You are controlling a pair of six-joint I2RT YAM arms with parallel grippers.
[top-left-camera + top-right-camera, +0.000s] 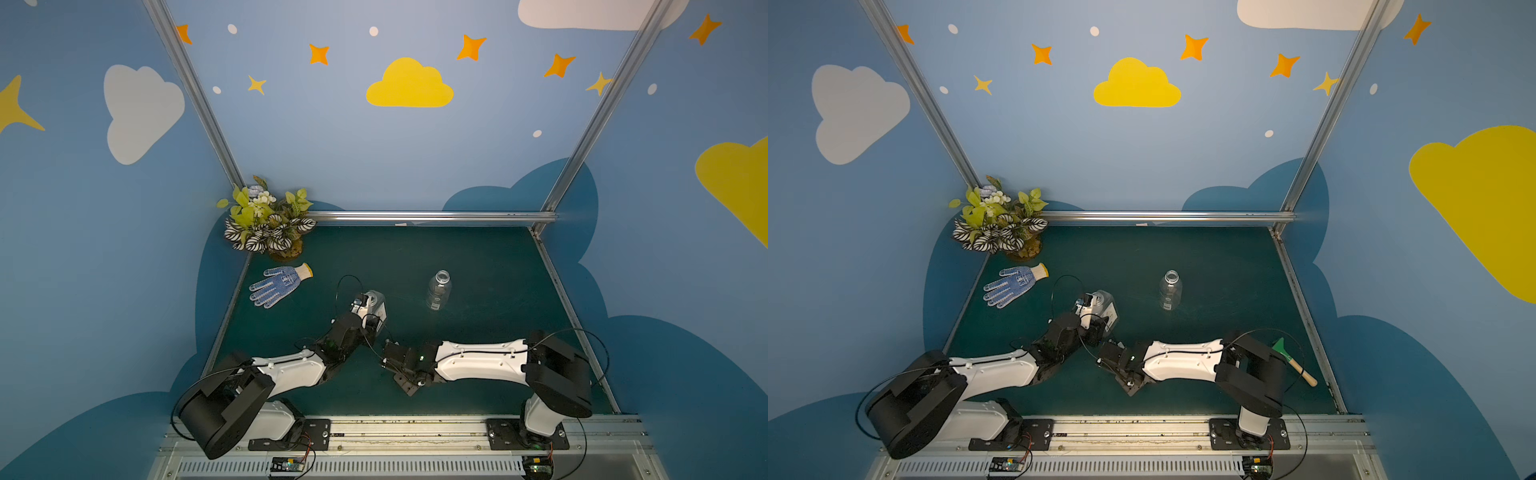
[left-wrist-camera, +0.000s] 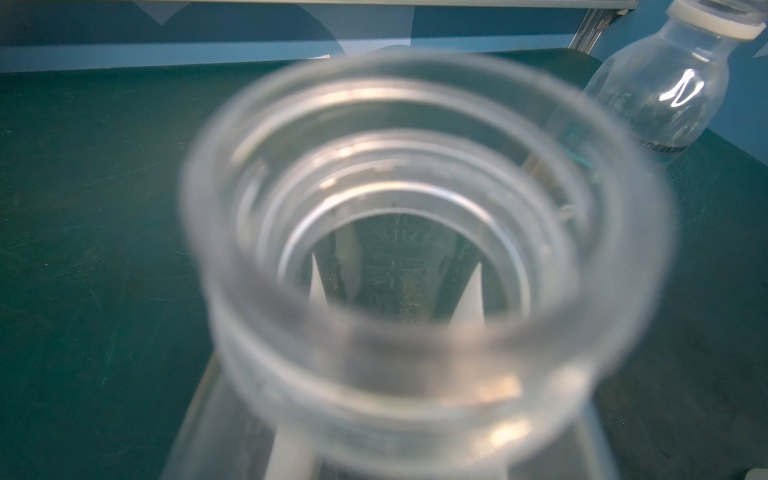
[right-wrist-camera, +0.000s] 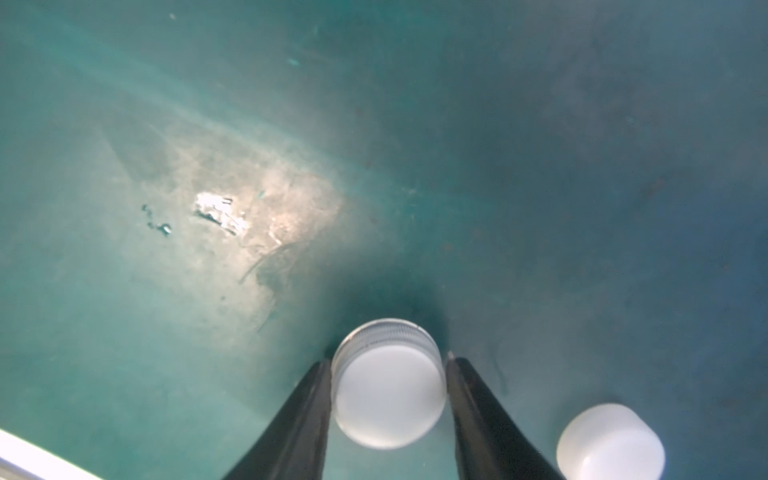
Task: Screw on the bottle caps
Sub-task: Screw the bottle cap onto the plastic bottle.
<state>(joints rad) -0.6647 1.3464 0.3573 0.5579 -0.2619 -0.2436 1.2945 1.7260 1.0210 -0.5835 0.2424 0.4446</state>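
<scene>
**Cap gripped, both bottles uncapped**

The right jaws are clamped on one white cap (image 3: pixel 388 399), with a black finger (image 3: pixel 307 415) pressed against each side, above the green worktop (image 3: pixel 208 124). A second cap (image 3: pixel 611 442) lies near it. In both top views I see the flat-sided bottle (image 1: pixel 379 309) at the left jaws, and its open mouth fills the left wrist view. The left jaws are hidden behind it, so I cannot tell whether they grip it. The round bottle (image 1: pixel 438 291) stands upright and uncapped, apart from and to the right of the flat-sided one.
</scene>
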